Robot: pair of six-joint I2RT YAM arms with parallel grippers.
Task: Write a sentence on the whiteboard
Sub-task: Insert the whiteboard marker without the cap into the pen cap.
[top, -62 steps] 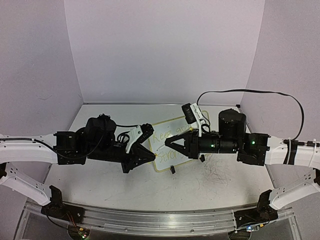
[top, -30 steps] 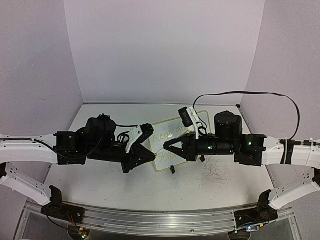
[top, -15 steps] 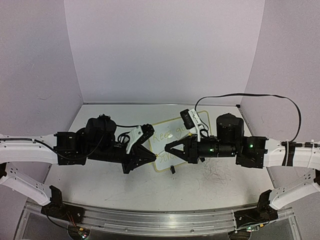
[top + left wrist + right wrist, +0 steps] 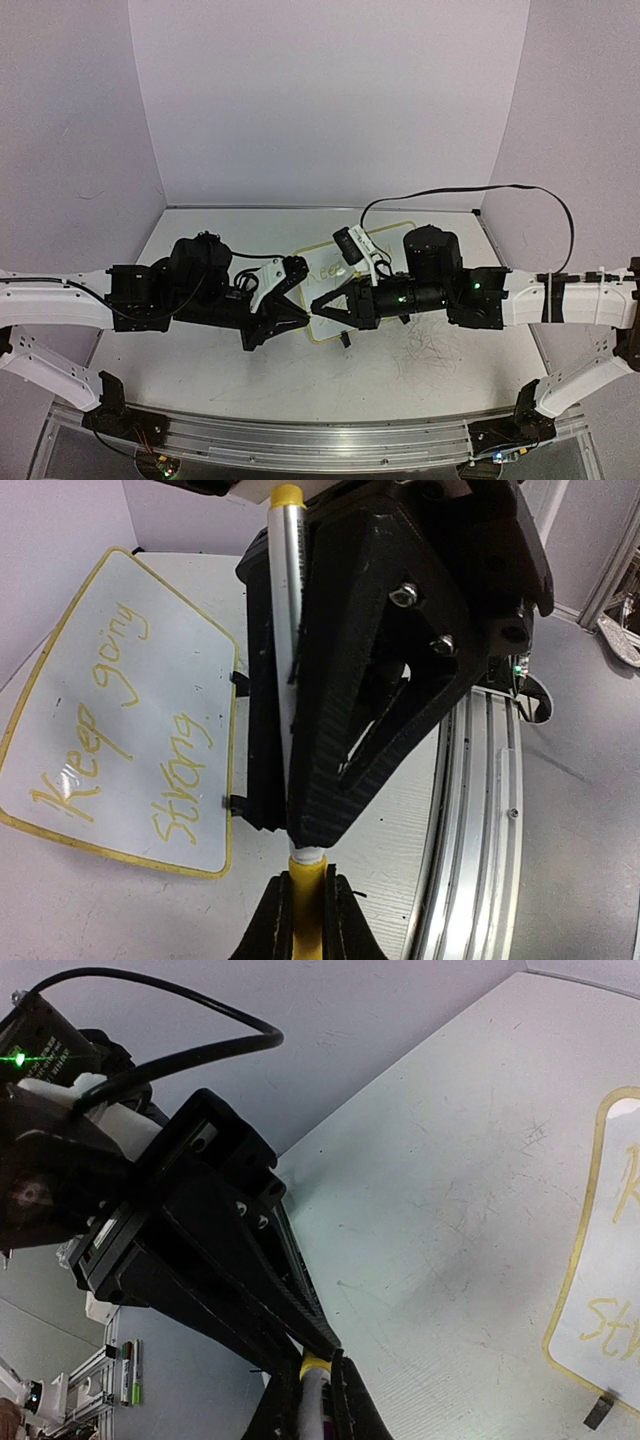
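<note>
both the left gripper (image 4: pixel 305 908) and the right gripper (image 4: pixel 309 1398) are clamped on one marker (image 4: pixel 289 650) just beside the whiteboard (image 4: pixel 190 645), its sentence (image 4: pixel 118 652) finished; if pulled askew, the marker could be dropped and the ink smeared.

whiteboard (image 4: pixel 190 650): white face, yellow rim, black clip feet
sentence (image 4: pixel 110 735): yellow
marker (image 4: pixel 287 610): silver barrel, yellow at both ends
left gripper (image 4: pixel 300 920), right gripper (image 4: pixel 308 1400): black
arms (image 4: pixel 50 300): white links, black joints
tabletop (image 4: pixel 330 385): white, grey scuffs, dark scribble near right
walls (image 4: pixel 320 100): pale lilac
cable (image 4: pixel 250 1022): black
</note>
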